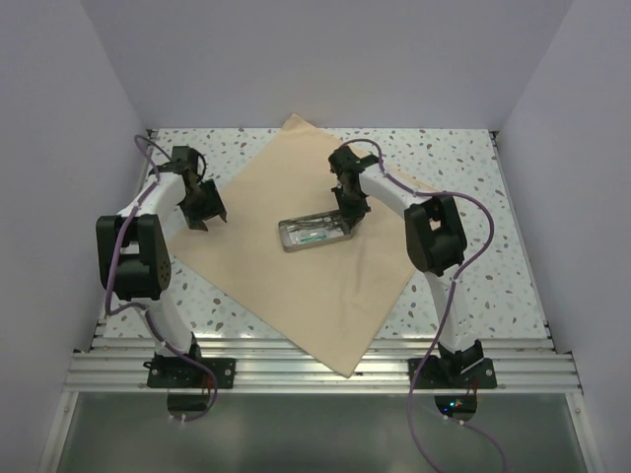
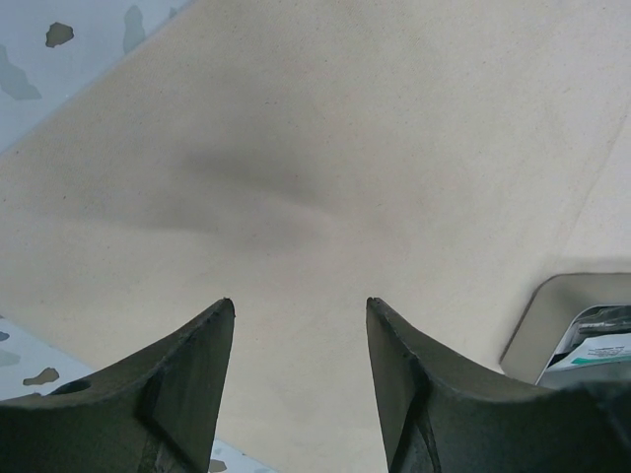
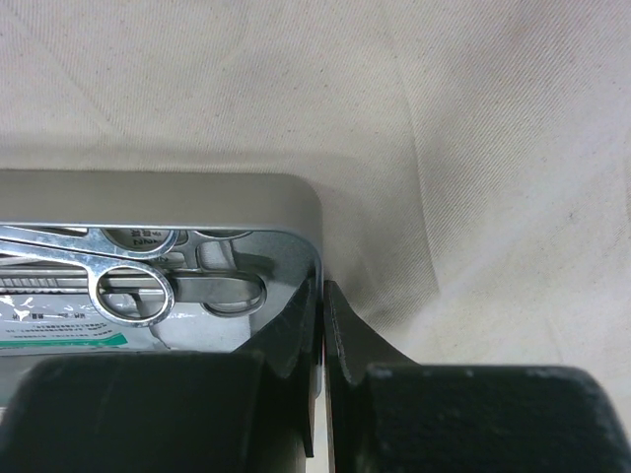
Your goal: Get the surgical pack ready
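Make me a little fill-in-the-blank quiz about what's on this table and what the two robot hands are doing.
The metal tray sits ____ the tan wrapping sheet, near its middle.
Steel instruments lie ____ the tray.
The right hand is ____ on the tray's rim.
The left hand, hovering over the sheet, is ____.
Missing words: on; inside; shut; open.

White links (image 1: 166, 310); black left gripper (image 1: 209, 224), right gripper (image 1: 347, 219); purple cables (image 1: 489, 232)
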Action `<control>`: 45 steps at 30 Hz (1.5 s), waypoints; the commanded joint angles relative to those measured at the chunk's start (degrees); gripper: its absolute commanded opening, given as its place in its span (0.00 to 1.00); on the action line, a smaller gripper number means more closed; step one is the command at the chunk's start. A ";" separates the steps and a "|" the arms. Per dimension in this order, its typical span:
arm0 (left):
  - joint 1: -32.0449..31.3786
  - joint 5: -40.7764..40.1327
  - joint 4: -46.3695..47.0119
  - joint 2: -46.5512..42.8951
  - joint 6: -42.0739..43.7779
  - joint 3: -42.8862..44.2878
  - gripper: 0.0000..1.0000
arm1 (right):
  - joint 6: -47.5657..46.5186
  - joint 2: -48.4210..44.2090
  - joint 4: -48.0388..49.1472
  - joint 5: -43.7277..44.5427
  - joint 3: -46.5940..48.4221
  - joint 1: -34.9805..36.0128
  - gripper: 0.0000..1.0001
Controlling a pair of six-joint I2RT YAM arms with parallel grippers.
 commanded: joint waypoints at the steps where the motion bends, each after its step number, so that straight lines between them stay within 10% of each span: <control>1: 0.59 1.19 1.10 -2.35 -0.77 0.80 0.60 | -0.93 -4.28 -1.62 -2.08 -0.95 0.03 0.00; 11: 0.59 2.69 2.41 -2.88 -0.59 -1.39 0.60 | -1.37 -4.20 -3.11 0.91 -1.84 0.03 0.01; 17: 0.60 4.09 3.82 -3.67 0.02 -2.80 0.61 | 1.00 -7.08 -5.06 3.28 -1.65 -1.63 0.43; 21: 0.51 6.37 6.28 -4.81 0.29 -5.87 0.60 | 4.69 -13.33 -2.07 1.97 -6.74 -7.08 0.51; 31: 0.51 11.47 10.15 -1.04 1.25 -12.73 0.40 | 4.79 -15.18 4.26 -2.07 -14.31 -18.77 0.14; 38: 0.59 11.48 11.12 -1.12 1.61 -13.70 0.37 | 4.34 -14.30 5.84 -10.42 -14.22 -17.90 0.30; 45: 0.94 10.69 9.71 1.94 1.43 -12.12 0.37 | 5.31 -9.30 4.44 -5.34 -12.91 -18.42 0.12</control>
